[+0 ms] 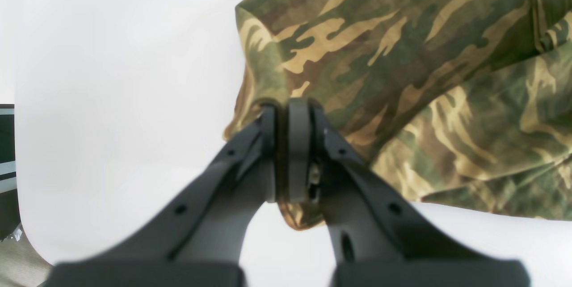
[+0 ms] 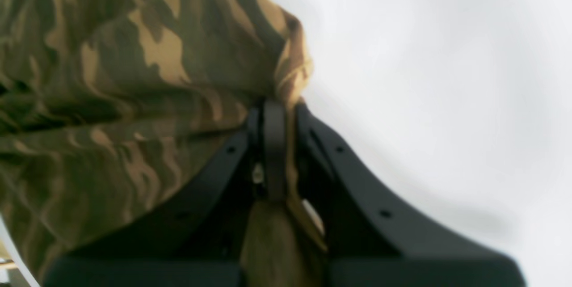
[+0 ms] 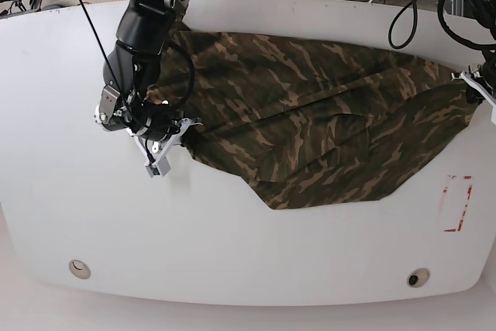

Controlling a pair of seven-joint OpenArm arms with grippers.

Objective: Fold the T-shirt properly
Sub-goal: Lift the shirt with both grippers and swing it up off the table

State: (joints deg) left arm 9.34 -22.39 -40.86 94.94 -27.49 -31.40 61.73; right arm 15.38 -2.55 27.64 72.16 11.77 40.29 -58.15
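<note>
Fingers (image 1: pixel 263 144) of both grippers are clamping corners of the camouflage T-shirt (image 3: pixel 325 122)
Stretched between them across the white surface (image 3: pixel 232 246), it is probably being tensioned so the fold lies flat

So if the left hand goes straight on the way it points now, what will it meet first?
The left hand is already shut on the edge of the soft camouflage-print T-shirt, so straight ahead it would probably push into more of that cloth. How far the fabric hangs above the white table is unclear.
</note>
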